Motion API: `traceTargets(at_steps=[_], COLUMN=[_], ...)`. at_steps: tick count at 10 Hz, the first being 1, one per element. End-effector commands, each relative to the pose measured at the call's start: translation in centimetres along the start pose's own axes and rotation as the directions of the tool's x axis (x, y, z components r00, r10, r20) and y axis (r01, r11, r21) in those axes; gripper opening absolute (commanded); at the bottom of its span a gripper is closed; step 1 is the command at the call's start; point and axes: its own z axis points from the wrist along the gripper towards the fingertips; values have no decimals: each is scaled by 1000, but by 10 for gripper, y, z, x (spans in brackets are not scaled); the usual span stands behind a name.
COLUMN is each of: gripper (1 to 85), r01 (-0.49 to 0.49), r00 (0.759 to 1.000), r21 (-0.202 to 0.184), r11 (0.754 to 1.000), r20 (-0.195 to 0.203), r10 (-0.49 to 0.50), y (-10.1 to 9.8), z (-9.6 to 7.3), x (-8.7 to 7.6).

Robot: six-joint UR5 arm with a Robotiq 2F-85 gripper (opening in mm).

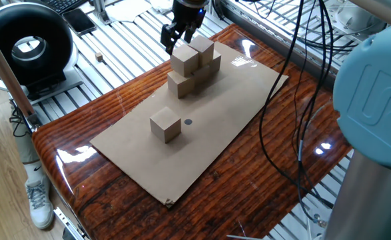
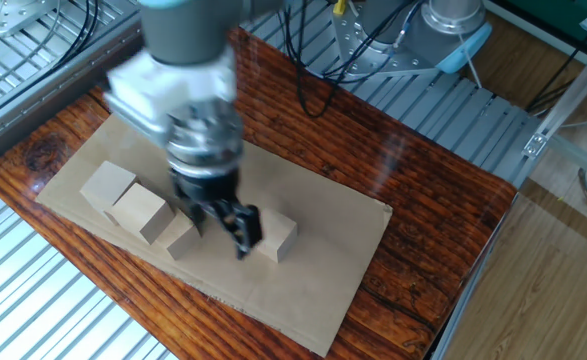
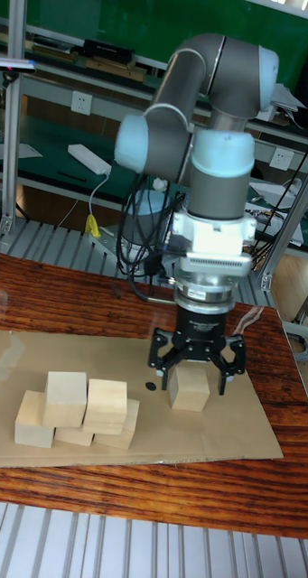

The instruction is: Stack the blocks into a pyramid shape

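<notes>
Several tan wooden blocks form a stack (image 3: 86, 411) at the left of the cardboard; it also shows as a stack (image 1: 190, 67) and a row of blocks (image 2: 141, 212). One lone block (image 3: 190, 390) stands apart, seen too as a block (image 1: 165, 125) and a half-hidden block (image 2: 281, 237). In the tall view my gripper (image 3: 191, 368) hangs open just over the lone block, fingers spread to either side. The blurred gripper (image 2: 223, 218) sits at that block's left edge. The one fixed view has the gripper (image 1: 177, 33) beside the stack's top.
The blocks rest on a flat brown cardboard sheet (image 2: 323, 250) on a glossy wooden table (image 2: 433, 200). A small black dot (image 1: 188, 122) marks the sheet near the lone block. Cables (image 1: 295, 80) hang at the right; metal slats ring the table.
</notes>
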Motion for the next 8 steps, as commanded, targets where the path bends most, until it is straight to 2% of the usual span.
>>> traceTargets(at_steps=[1, 3, 4, 6, 7, 8], gripper=[850, 850, 850, 850, 850, 847], r01=[-42, -23, -8, -35, -60, -60], r00=[998, 993, 991, 985, 975, 969], r21=[6, 46, 67, 31, 10, 11], r11=[999, 999, 998, 999, 998, 998], r20=[-35, -115, -132, -169, -214, -241], r10=[42, 28, 17, 40, 61, 61], y=[13, -5, -11, 0, 7, 7], z=[26, 35, 35, 34, 33, 32], x=[30, 55, 59, 69, 80, 87])
